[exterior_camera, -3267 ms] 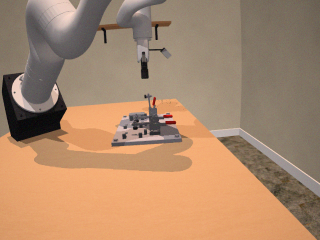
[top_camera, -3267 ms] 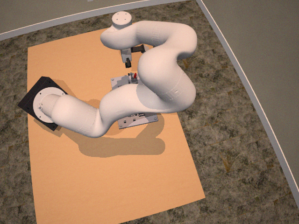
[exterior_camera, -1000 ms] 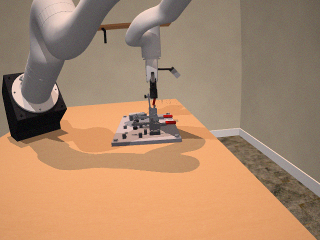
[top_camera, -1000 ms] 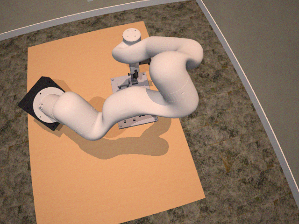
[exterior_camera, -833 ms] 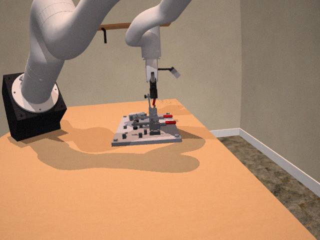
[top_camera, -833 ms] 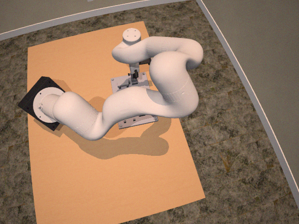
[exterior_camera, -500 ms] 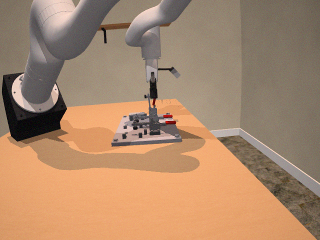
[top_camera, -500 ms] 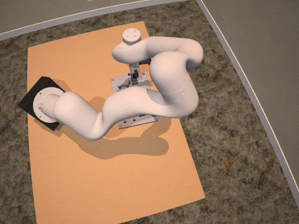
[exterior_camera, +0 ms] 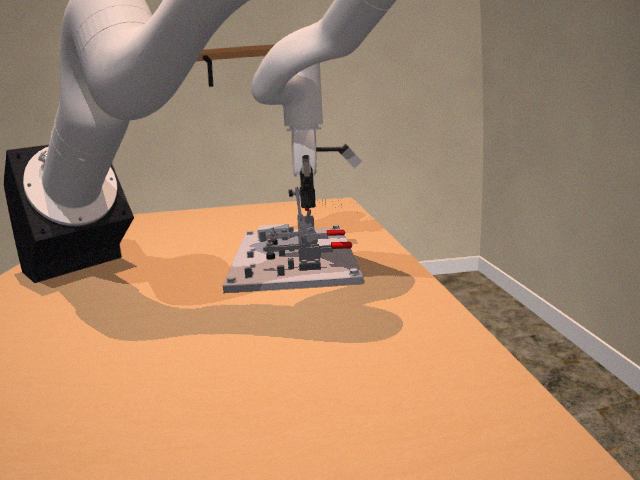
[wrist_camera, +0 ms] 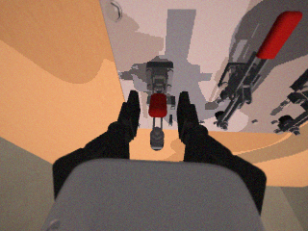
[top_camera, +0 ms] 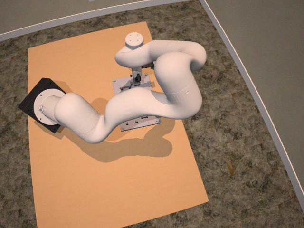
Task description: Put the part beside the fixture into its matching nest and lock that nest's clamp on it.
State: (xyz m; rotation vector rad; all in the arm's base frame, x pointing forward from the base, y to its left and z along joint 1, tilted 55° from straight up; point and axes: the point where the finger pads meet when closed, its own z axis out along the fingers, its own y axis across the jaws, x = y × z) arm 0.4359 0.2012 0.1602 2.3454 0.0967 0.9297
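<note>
Red shows on the upright clamp handle (exterior_camera: 307, 209) (wrist_camera: 158, 105) between the gripper's (exterior_camera: 307, 208) (wrist_camera: 159, 93) part-spread fingers, gaps on both sides. Two other red handles (exterior_camera: 336, 232) (exterior_camera: 341, 245) lie nearly level.

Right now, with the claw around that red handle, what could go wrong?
The gripper is partly open, with its fingers on both sides of the upright red handle, and gaps show. If it closes off-centre, one finger might bump the handle first and nudge it. The clamp's raised bar stands close by, so a finger could knock it. If the arm moves away without closing, the handle may just slip out between the fingers.
</note>
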